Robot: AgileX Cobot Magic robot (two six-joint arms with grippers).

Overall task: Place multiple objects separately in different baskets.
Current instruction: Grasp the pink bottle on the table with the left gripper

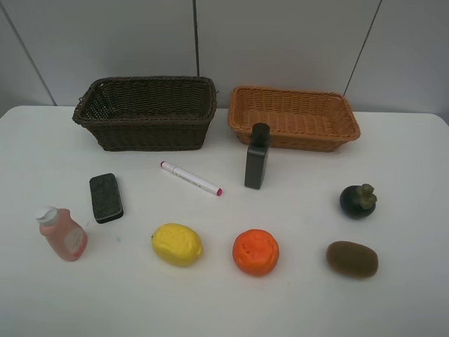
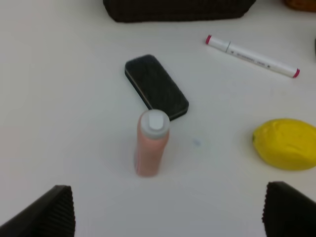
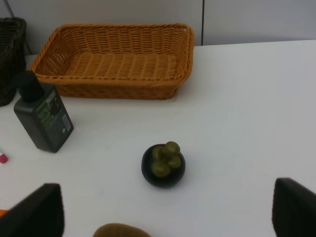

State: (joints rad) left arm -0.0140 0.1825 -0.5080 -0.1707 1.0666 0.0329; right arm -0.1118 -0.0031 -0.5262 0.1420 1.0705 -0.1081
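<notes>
On the white table stand a pink bottle [image 1: 63, 234], black eraser [image 1: 106, 197], marker [image 1: 191, 177], dark bottle [image 1: 257, 156], lemon [image 1: 177, 244], orange [image 1: 255, 251], mangosteen [image 1: 358, 200] and kiwi [image 1: 351, 258]. Behind them are the dark brown basket [image 1: 147, 133] and the tan basket [image 1: 302, 142], both empty. My left gripper [image 2: 168, 217] hangs open above the table, short of the upright pink bottle [image 2: 152, 143] and eraser [image 2: 156, 86]. My right gripper [image 3: 165, 212] is open too, high above the table and well short of the mangosteen [image 3: 163, 165]. Neither arm shows in the high view.
A pale panelled wall [image 1: 280, 42] rises right behind the baskets. The lemon [image 2: 286, 144] lies well away from the left fingertips [image 2: 291, 210]. The dark bottle [image 3: 43, 116] stands in front of the tan basket [image 3: 116, 91], and the kiwi [image 3: 121, 230] lies on the table ahead of the right gripper.
</notes>
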